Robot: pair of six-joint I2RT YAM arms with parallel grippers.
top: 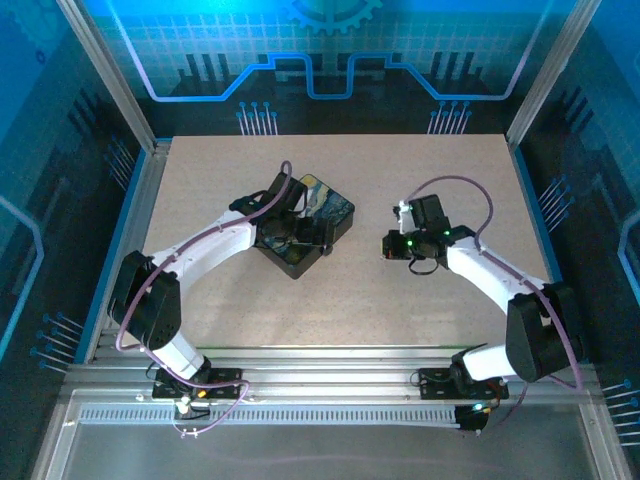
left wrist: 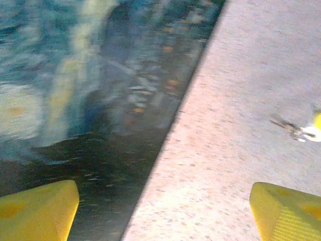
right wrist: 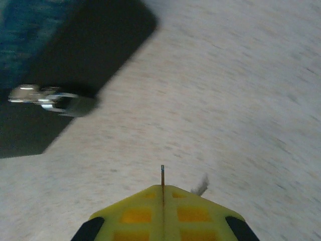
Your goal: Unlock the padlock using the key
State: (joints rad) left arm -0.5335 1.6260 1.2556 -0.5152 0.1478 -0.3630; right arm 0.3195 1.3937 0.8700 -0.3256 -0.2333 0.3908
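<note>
At tabletop centre: dark rectangular box with a swirling blue-and-yellow painted lid (top: 330,208), set cornerwise on the pale speckled tabletop (top: 400,330).
My left tool (left wrist: 163,203): released. Its yellow fingers (left wrist: 37,211) are spread wide, one over the box lid and the other over bare tabletop, with the box's edge running between them.
My right tool (right wrist: 162,191): clenched, yellow fingers (right wrist: 135,216) pressed flat together, grasping the thin dark metallic key (right wrist: 162,174). The key pokes out of the seam edge-on, pointing away from the wrist.
Tiny padlock, dark squarish body, thin silvery shackle (right wrist: 55,100): hangs from the metal clasp on the box's dark flank, ahead and left of my right tool, well apart from the key. It is blurred, so I cannot tell whether the shackle is latched.
My left arm (top: 200,250): reaches in over the box's left side.
My right arm (top: 490,275): bends inward, its tool to the right of the box, near it but apart.
</note>
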